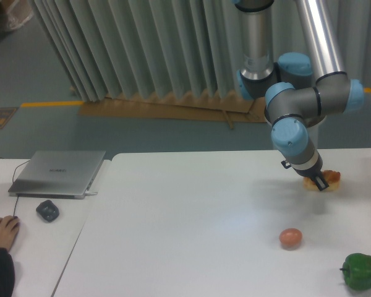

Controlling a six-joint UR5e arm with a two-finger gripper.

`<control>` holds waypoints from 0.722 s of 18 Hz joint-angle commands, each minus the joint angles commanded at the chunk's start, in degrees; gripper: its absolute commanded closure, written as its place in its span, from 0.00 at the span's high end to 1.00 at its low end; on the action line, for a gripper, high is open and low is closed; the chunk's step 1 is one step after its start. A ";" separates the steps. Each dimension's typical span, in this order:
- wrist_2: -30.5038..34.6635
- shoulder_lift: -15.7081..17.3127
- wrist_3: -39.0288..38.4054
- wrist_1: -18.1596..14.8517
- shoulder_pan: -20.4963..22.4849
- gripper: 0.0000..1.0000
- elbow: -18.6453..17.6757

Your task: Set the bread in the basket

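Status, early stage: bread (331, 179) by the white counter (191, 210) at far right, hand (319, 182) at it, grip unclear; no basket in view; lift can't be confirmed, carry and deposit judged outstanding.

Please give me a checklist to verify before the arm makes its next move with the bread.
1. Gripper is at the bread: ok, it sits right over the loaf.
2. Grasp closed on the bread: cannot tell, the fingers are too small and partly hidden.
3. Basket located: not ok, no basket shows in this view.
4. Egg-like ball and green pepper apart from the bread: ok.
5. Person's hand far from the arm: ok, it rests at the left edge, beside the mouse.
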 joint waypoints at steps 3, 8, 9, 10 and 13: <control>-0.35 0.00 0.09 -5.26 0.70 0.24 3.50; -1.67 0.09 0.18 -8.09 1.58 0.24 7.55; -2.19 0.09 0.18 -8.09 2.11 0.24 8.26; -3.24 0.17 0.35 -8.18 2.90 0.24 9.31; -3.96 0.35 3.06 -9.41 4.83 0.24 11.25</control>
